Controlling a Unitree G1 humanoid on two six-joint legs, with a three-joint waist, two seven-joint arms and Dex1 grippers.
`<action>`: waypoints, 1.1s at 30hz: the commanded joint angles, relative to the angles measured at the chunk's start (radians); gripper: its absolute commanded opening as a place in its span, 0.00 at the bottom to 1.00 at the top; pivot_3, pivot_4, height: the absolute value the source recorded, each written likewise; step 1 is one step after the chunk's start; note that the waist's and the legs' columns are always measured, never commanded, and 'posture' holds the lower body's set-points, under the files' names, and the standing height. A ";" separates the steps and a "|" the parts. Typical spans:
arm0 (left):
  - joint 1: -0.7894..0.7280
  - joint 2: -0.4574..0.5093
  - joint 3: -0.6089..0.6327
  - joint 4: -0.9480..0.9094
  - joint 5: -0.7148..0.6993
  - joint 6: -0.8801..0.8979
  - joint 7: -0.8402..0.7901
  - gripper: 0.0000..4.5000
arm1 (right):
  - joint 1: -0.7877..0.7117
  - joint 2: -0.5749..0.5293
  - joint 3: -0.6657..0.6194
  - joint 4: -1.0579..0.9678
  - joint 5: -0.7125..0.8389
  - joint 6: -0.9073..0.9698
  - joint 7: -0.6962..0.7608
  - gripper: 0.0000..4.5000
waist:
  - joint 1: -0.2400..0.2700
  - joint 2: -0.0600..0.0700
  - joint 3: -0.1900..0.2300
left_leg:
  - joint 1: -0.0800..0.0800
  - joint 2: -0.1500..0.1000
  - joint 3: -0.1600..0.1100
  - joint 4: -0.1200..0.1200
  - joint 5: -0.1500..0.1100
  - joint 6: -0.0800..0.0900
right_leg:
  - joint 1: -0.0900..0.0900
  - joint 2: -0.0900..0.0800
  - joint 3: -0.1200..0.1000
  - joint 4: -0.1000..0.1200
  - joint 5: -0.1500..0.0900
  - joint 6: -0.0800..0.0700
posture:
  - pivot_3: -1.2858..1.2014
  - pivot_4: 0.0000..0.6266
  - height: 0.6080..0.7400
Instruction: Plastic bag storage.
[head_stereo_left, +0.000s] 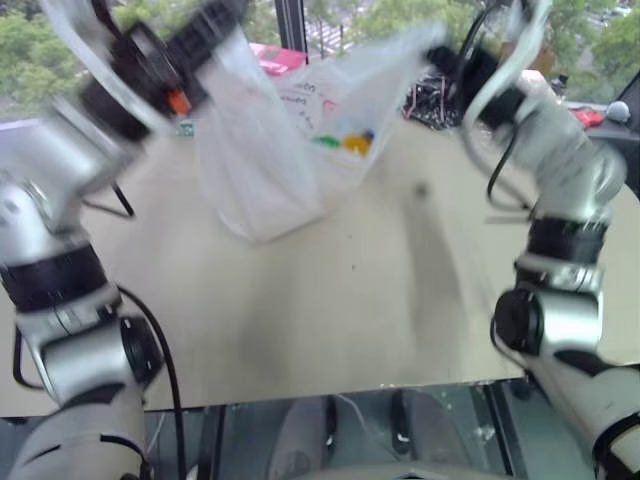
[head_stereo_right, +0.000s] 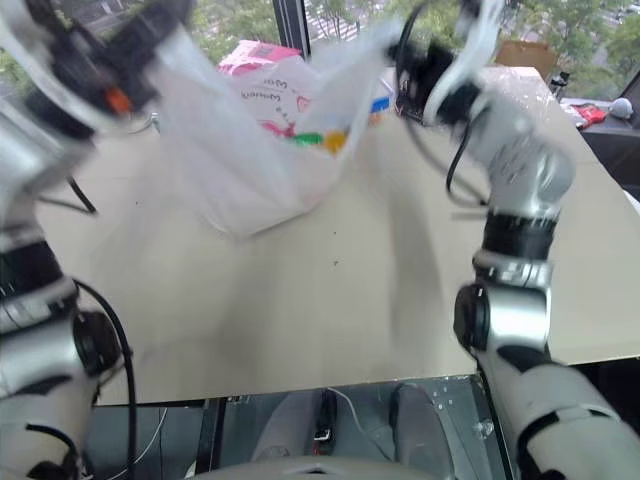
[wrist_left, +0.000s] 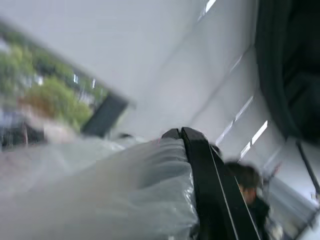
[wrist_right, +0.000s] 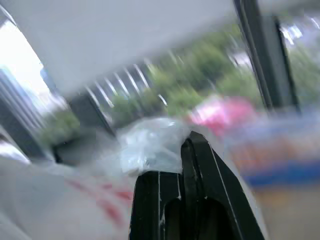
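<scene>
Left eye view: I've got the plastic bag (head_stereo_left: 300, 150) stretched above the table (head_stereo_left: 330, 300), left gripper (head_stereo_left: 215, 25) and right gripper (head_stereo_left: 440, 60) each clamped tight on an upper corner, bottom touching the tabletop.

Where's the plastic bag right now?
The bag hangs over the far middle of the table, stretched between the left end effector and the right end effector, each shut on a top corner.

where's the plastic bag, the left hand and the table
plastic bag (head_stereo_left: 262, 175), left eye view, its hanging white body
left hand (wrist_left: 184, 134), left wrist view, tips of the shut black fingers
table (head_stereo_left: 330, 320), left eye view, bare tan top
</scene>
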 joint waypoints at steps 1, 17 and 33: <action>-0.196 0.019 -0.079 0.248 0.246 -0.079 -0.146 0.00 | -0.166 -0.079 -0.068 0.171 0.032 -0.074 0.013 0.00 | -0.002 0.000 0.000 | -0.001 0.000 0.004 -0.002 0.000 0.000 | 0.000 0.000 -0.001 -0.001 0.000 0.000 | 0.52 0.24 1.00; -0.155 -0.154 -0.084 0.206 0.534 0.087 -0.398 0.00 | 0.288 -0.209 -0.180 -0.639 0.460 0.285 -0.307 0.00 | -0.040 0.002 -0.001 | -0.014 0.005 0.006 -0.012 0.000 -0.001 | -0.020 -0.005 -0.010 -0.001 -0.001 0.000 | 0.52 0.24 1.00; 0.661 -0.155 -0.347 -0.400 1.007 -0.310 -0.522 0.00 | 1.328 -0.349 0.174 -0.951 -0.064 0.040 -0.261 0.00 | -0.006 0.007 -0.004 | 0.016 0.007 0.012 0.004 -0.005 0.007 | 0.010 -0.005 -0.003 0.001 -0.002 -0.007 | 0.52 0.24 1.00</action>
